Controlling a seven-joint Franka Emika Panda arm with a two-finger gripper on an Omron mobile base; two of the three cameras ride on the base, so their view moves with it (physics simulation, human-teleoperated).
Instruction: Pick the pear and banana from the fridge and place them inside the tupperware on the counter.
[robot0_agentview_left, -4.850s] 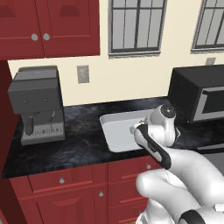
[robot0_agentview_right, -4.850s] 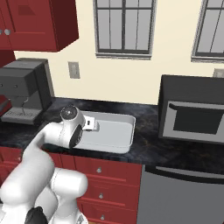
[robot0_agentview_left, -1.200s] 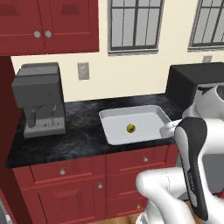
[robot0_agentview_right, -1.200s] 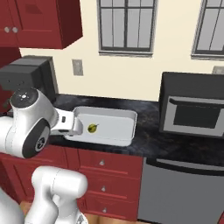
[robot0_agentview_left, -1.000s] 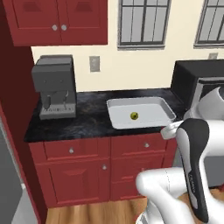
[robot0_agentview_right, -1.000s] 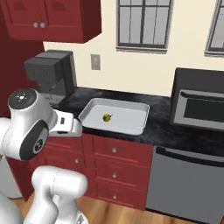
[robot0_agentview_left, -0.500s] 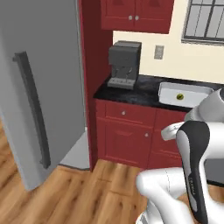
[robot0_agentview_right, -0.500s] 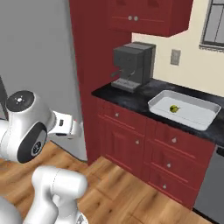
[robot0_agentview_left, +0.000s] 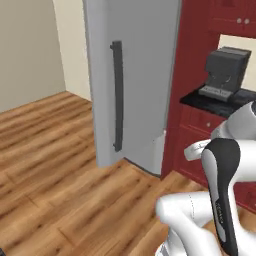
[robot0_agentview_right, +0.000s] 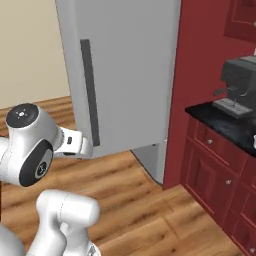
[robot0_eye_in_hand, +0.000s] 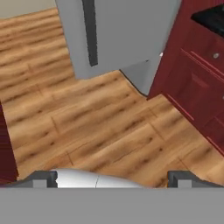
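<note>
The fridge (robot0_agentview_left: 135, 75) stands with its door swung out, its dark handle (robot0_agentview_left: 117, 95) facing the robot; the banana is not visible yet. The tool (robot0_eye_in_hand: 111, 178) is spread wide and empty. A banana bruises easily, so a gentle mid-body grip would likely suit.

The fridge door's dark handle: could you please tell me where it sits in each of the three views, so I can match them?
Left base view: the dark handle stands upright, left of centre.
Right base view: upper left, above the arm.
Hand view: top edge, left of centre.
Shared landmark: the dark red cabinets right of the fridge.
</note>
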